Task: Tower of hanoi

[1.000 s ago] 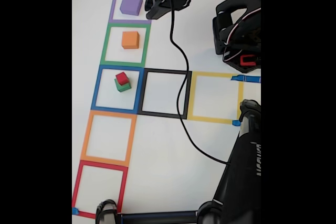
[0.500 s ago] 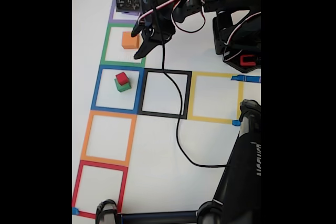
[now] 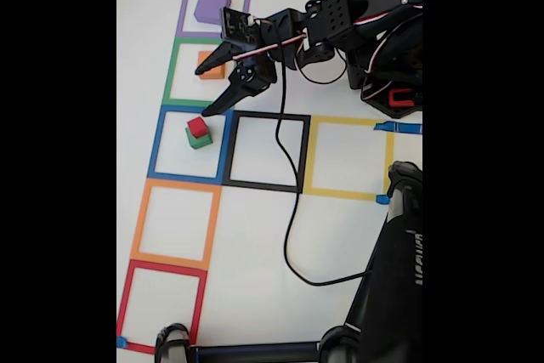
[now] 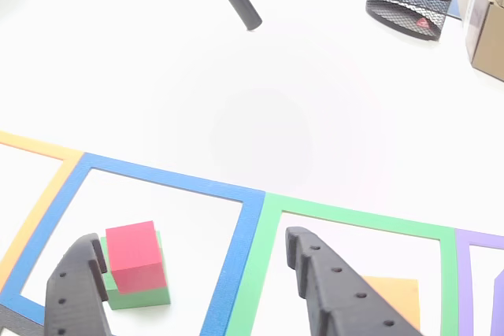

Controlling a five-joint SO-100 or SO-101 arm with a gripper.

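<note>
The claw hangs open above the white counter, its two black fingers spread wide and holding nothing. In the fixed view one fingertip lies over the orange block in the green tape square, and the other points down to the top edge of the blue tape square.

Inside that blue square the red block sits on top of the green block. The red one is a little turned and shifted against the green one, as the other view shows well. The purple block stands alone in the purple tape square. The black square, yellow square, lower orange square and red square have no block inside.

I think the arm goes now for the small red block. To do it well, the claw should come over the blue square until the red block is between both fingers; in the other view it is now near the left finger, not in the middle. The descent should stop at the height of the red block only, so the green one below is not pushed. Because the red block is rotated, the fingers should close slowly on two flat sides. The black cable lies across the black square, apart from the blocks.
</note>
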